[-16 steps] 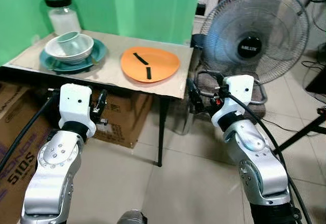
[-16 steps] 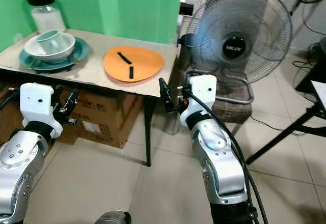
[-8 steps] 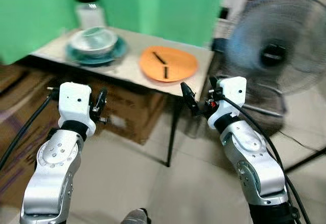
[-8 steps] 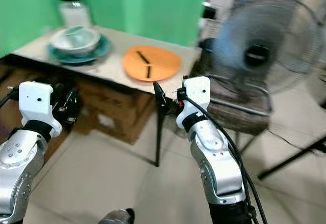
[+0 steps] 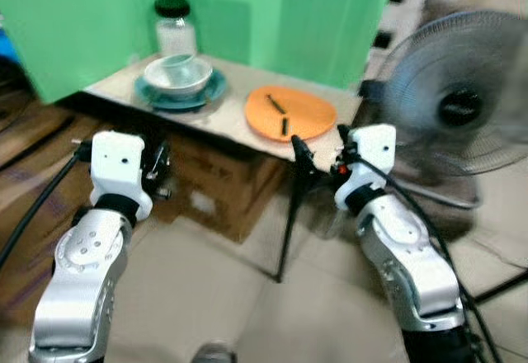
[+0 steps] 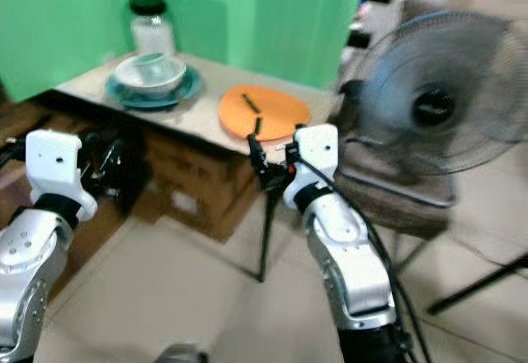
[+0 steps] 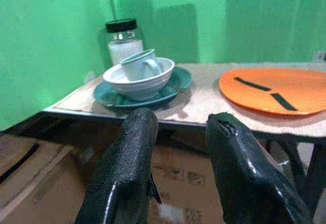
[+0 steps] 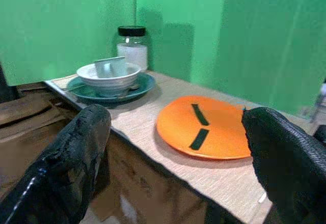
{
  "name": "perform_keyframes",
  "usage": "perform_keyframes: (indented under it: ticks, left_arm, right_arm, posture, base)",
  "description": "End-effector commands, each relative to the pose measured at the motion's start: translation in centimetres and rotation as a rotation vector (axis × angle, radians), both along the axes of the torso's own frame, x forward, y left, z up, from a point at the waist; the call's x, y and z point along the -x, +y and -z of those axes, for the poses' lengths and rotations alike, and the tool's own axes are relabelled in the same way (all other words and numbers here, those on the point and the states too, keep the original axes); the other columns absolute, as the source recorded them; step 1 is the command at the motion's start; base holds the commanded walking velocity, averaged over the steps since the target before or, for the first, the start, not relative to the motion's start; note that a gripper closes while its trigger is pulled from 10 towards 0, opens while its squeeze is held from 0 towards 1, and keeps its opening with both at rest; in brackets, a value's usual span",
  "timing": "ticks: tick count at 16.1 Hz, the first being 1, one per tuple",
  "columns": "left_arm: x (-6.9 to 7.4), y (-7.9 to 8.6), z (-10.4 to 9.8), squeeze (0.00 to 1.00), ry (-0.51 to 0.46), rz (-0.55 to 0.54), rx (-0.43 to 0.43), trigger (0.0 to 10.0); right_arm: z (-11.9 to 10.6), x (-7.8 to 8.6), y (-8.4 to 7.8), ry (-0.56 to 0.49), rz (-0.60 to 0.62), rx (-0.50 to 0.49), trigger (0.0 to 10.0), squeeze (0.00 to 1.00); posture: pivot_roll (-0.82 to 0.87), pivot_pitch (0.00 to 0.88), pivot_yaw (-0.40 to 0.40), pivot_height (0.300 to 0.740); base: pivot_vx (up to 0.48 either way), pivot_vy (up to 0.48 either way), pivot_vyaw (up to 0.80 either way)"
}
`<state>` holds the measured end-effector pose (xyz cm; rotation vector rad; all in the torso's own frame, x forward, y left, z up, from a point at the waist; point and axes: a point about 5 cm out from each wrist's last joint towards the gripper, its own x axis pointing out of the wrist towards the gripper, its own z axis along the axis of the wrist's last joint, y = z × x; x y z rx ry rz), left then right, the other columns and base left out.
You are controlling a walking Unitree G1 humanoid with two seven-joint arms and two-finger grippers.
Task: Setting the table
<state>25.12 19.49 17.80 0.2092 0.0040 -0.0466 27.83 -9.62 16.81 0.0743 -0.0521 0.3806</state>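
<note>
You were looking at a small worktop (image 5: 219, 115) set against a green wall (image 5: 272, 8). On its far left side sat a teal plate (image 5: 179, 95) with a white bowl (image 5: 177, 73) on it, and a pale cup (image 7: 140, 64) lay tilted inside the bowl. A glass jar (image 5: 173, 26) with a black lid stood just behind them. To the right lay an orange plate (image 5: 289, 114) with two dark strips on it, well apart from the teal one.

Your left tool (image 7: 179, 135) was held low in front of the worktop's near edge, its fingers a little apart and holding nothing. Your right tool (image 8: 173, 132) was near the worktop's right corner, its fingers wide apart and bare, with the orange plate just past them.

Cardboard boxes (image 5: 216, 190) sat under the worktop, and a fan (image 5: 458, 107) stood on the right.
</note>
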Motion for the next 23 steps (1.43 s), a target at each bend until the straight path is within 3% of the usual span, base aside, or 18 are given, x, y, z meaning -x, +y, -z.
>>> perform_keyframes:
  ticks: [1, 4, 23]
  left_arm:
    - [-0.08, -0.38, -0.11, 0.00, -0.002, 0.022, 0.006, 10.0]
    - [-0.08, -0.38, -0.10, 0.00, -0.001, 0.023, 0.004, 10.0]
    - [-0.29, -0.93, 0.04, 0.00, -0.004, 0.046, -0.004, 10.0]
  right_arm:
    - [-0.20, -0.12, -0.34, -0.017, 0.007, 0.012, 10.0, 1.00]
    - [-0.14, -0.13, -0.35, -0.014, 0.012, 0.020, 10.0, 1.00]
    - [-0.18, -0.25, -0.59, -0.030, 0.006, 0.041, 10.0, 1.00]
  posture:
    - [0.21, 0.000, -0.052, 0.740]
    - [0.21, 0.000, -0.048, 0.740]
    - [0.21, 0.000, -0.063, 0.740]
  base:
    - [0.255, 0.000, 0.80]
    - [0.259, 0.000, 0.80]
    - [0.253, 0.000, 0.00]
